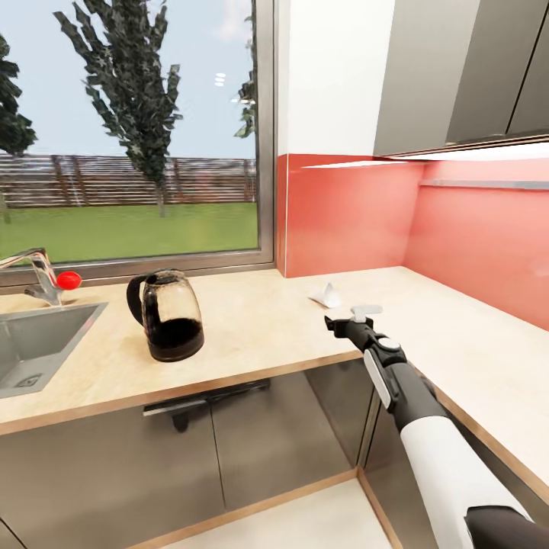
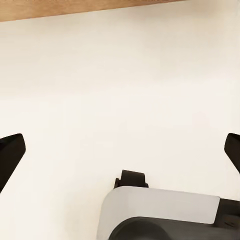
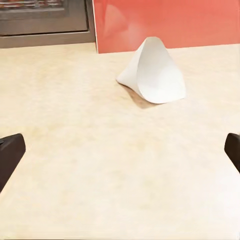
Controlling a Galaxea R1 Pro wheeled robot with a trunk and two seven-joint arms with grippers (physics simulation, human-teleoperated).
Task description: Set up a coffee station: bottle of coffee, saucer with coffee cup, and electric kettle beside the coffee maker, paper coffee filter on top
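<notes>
Reaching for the paper filter (image 3: 155, 72), lying on the table (image 1: 252, 328) near the red wall, right of the glass coffee pot (image 1: 169, 314). Right gripper (image 1: 347, 319) close by, jaws spread and empty; left gripper (image 2: 120, 150) likewise spread. Next, probably: closing in and pinching the cone.

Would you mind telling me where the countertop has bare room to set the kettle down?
The countertop is bare between the glass carafe and the paper filter, and along the red backsplash to the right. It is tighter by the sink and faucet, and where the open right gripper hovers near the filter.
</notes>
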